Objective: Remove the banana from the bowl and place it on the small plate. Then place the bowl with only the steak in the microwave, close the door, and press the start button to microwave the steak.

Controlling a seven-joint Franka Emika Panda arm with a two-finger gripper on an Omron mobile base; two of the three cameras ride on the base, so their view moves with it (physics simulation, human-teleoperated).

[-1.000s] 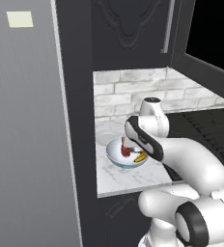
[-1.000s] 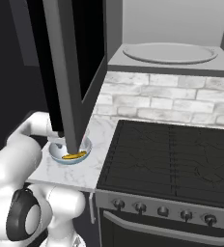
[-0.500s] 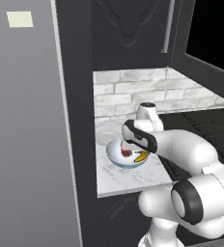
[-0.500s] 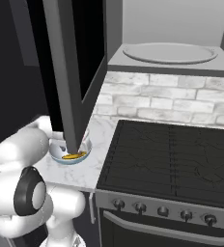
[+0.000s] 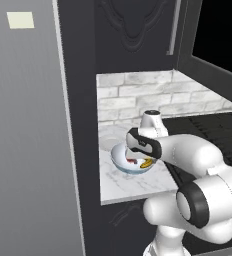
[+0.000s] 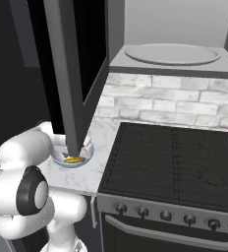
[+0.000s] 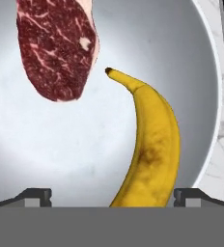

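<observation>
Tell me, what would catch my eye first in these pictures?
Probably the yellow banana and the dark red steak lying apart in the white bowl, seen close in the hand view. The bowl sits on a marble counter left of a black stove, with the robot's white arm bent over it and its pincer open just above the banana.

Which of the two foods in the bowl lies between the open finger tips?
The banana: yellow, curved, reaching down between them. The steak lies farther away.

Smooth glossy white bowl (image 7: 32,144), marbled raw steak (image 7: 56,48), matt yellow banana (image 7: 152,144), veined marble counter (image 5: 133,185)
</observation>
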